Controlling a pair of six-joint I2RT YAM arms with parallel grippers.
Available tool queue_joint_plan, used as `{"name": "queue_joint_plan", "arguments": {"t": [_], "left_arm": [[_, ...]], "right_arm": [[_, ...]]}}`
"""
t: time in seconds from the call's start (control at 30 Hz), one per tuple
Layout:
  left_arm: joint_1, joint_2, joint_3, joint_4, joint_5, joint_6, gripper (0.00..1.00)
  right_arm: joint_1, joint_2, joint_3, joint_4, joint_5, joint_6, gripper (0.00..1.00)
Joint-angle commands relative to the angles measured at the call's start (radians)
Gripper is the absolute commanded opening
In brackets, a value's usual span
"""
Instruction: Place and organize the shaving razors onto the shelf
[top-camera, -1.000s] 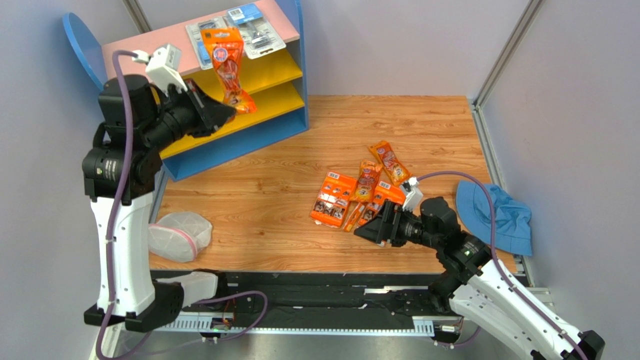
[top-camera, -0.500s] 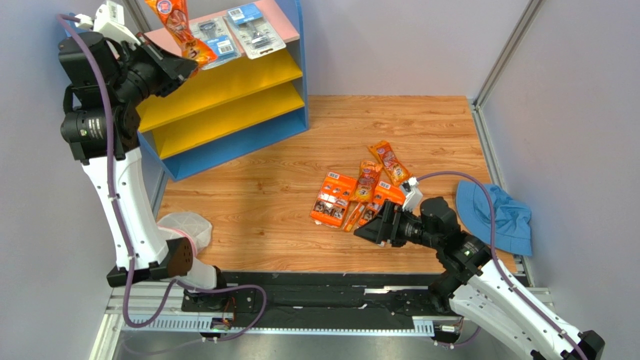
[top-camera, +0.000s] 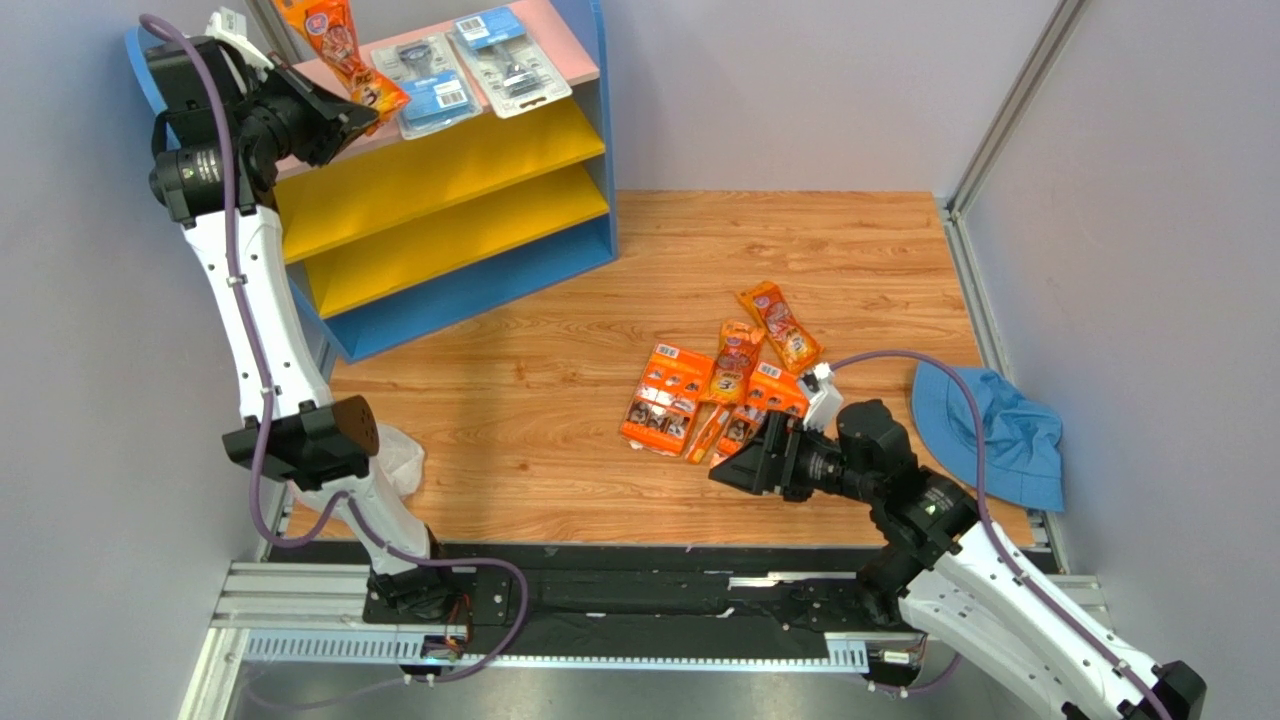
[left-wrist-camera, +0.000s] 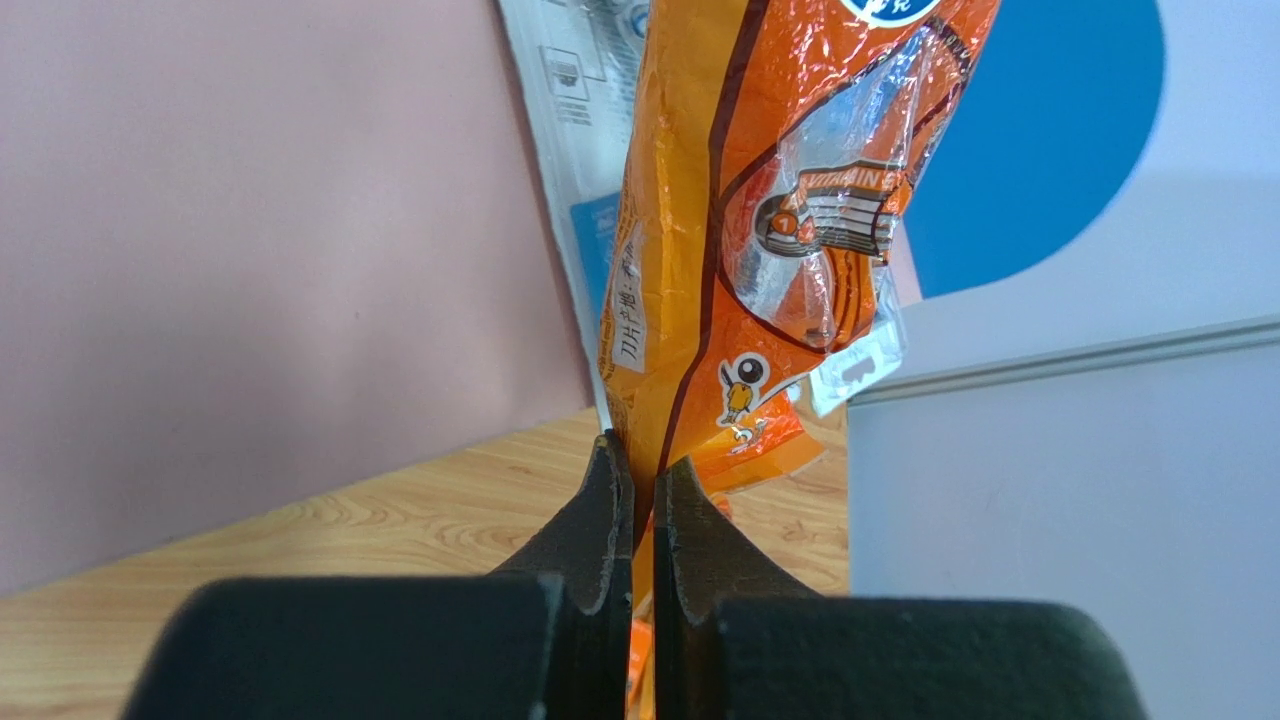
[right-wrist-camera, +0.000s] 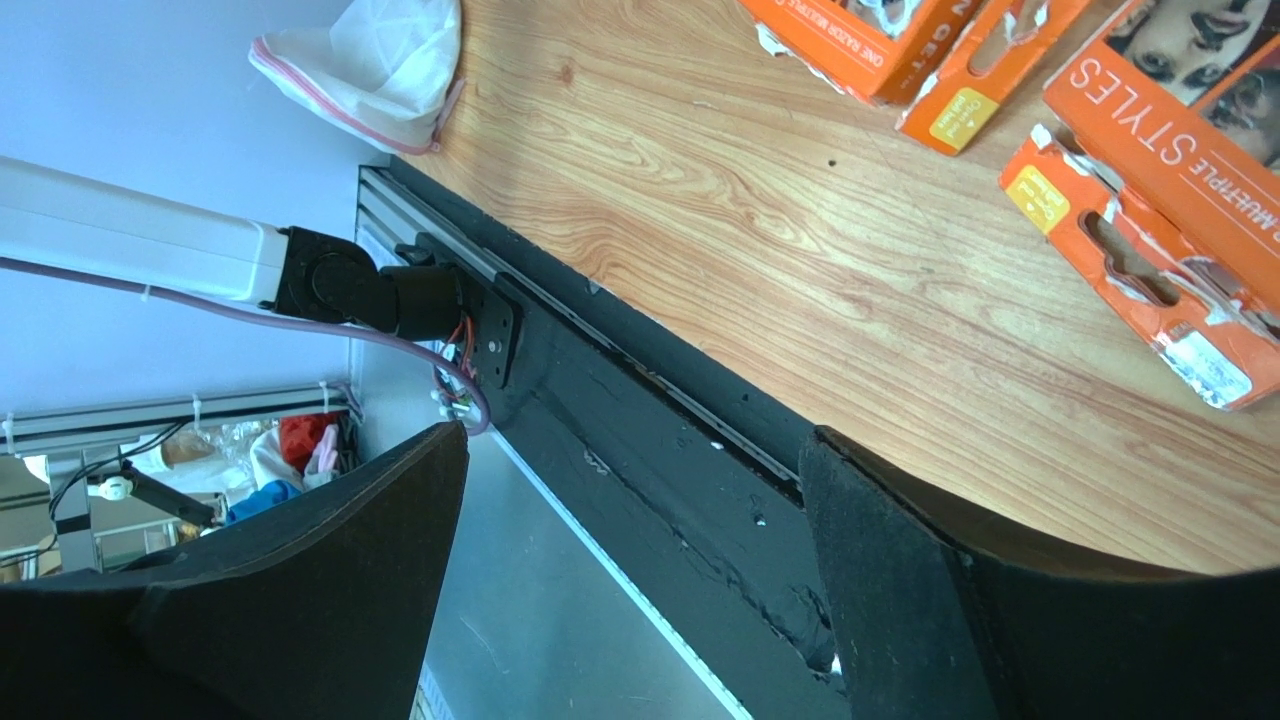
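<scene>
Black-fingered, the right gripper (top-camera: 729, 462) is hovering at the bottom right, its wide spread plain only in its wrist view, with orange packs (top-camera: 721, 393) lying just beyond. Upper left, the left gripper (top-camera: 361, 120) is pinching an orange bag (top-camera: 334, 38) above the shelf (top-camera: 466, 225); its wrist view is showing the grip on the bag's lower edge.
</scene>
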Motion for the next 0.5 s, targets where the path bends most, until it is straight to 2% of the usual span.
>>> {"name": "queue_joint_plan", "arguments": {"t": [0.0,0.2,0.47], "left_arm": [[0.013,0.004,0.056,0.05,0.038,-0.019,0.01],[0.019,0.01,0.025,0.05,0.057,-0.009,0.08],[0.019,-0.014,-0.039,0.05,0.06,0.0,0.22]], "right_arm": [[-0.001,-0.03,-0.023,-0.004,-0.007,0.02,0.85],[0.0,-0.047,-0.04,-0.01,-0.002,0.028,0.85],[0.002,-0.046,-0.043,-0.008,-0.004,0.027,0.85]]}}
